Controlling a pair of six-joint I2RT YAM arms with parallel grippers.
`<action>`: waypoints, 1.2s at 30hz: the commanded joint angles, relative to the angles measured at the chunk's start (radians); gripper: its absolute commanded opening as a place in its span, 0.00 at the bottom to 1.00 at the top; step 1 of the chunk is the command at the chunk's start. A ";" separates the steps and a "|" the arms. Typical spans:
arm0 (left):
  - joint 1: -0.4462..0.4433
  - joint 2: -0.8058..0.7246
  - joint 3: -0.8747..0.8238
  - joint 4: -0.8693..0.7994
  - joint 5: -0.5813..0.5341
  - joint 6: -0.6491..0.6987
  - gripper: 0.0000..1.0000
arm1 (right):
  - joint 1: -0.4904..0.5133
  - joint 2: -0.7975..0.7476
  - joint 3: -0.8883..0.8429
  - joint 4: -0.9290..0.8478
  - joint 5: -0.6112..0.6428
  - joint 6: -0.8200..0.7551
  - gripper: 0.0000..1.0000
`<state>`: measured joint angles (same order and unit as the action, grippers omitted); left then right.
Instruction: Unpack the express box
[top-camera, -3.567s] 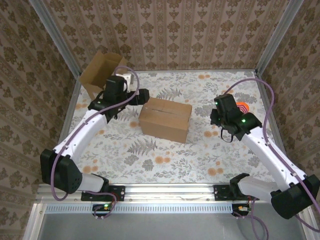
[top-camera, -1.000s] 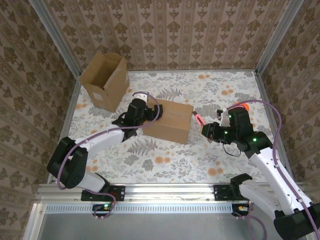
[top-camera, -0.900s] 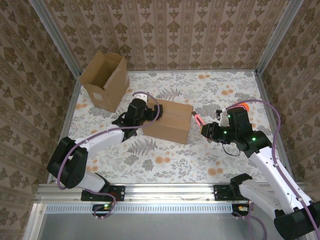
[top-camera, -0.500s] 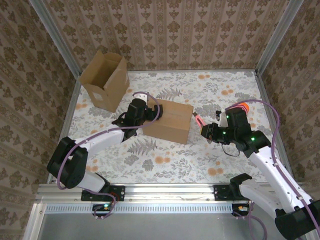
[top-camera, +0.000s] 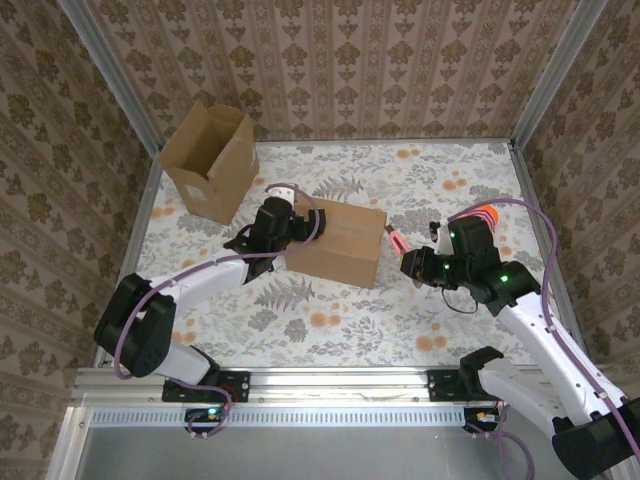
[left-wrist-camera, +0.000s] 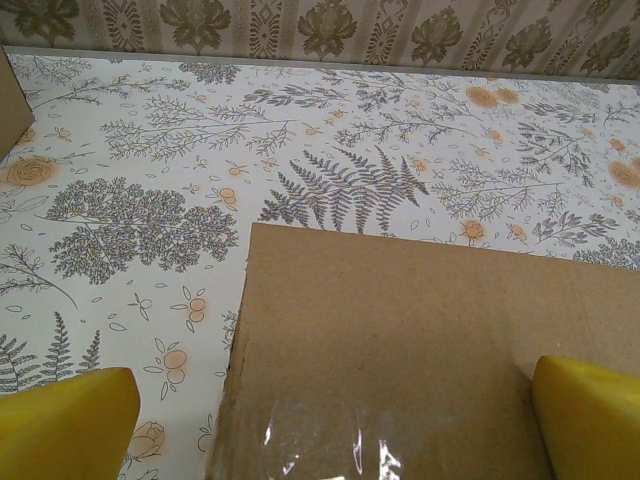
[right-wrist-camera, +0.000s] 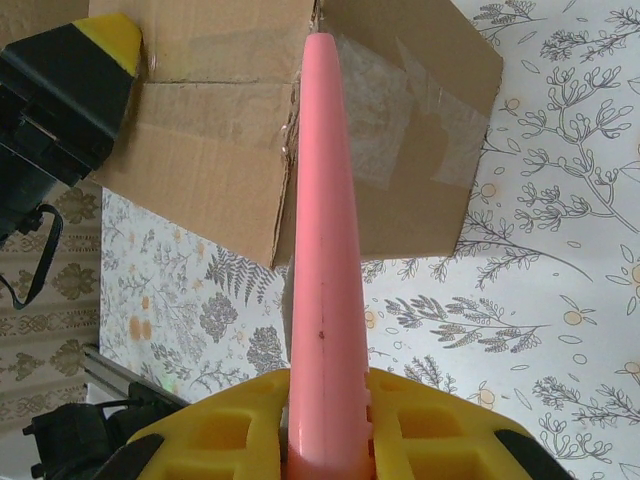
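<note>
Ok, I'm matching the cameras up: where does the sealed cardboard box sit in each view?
Top external: sealed box, centre, between the arms.
Left wrist: sealed box, lower middle to right, tape at its bottom edge.
Right wrist: sealed box, upper left to centre, behind the pink tool.
Shared landmark: floral table cover.

An open cardboard box (top-camera: 208, 160) stands near the table's (top-camera: 430, 170) far left corner, flaps up. The table has a floral cloth — the walls (top-camera: 380, 60) have patterned wallpaper.
</note>
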<state>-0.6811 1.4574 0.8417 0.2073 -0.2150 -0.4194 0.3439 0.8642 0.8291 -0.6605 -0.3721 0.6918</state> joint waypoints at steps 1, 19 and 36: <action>-0.010 0.036 -0.045 -0.177 -0.015 0.015 1.00 | 0.019 -0.005 0.000 -0.002 -0.002 0.021 0.00; -0.009 0.084 -0.080 -0.158 -0.007 -0.035 1.00 | 0.084 -0.082 -0.089 0.034 0.015 0.128 0.00; -0.009 0.093 -0.099 -0.136 -0.004 -0.048 1.00 | 0.176 -0.129 -0.135 0.066 0.061 0.214 0.00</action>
<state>-0.6811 1.4666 0.8127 0.2661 -0.2142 -0.4572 0.4877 0.7536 0.7231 -0.5804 -0.2646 0.8753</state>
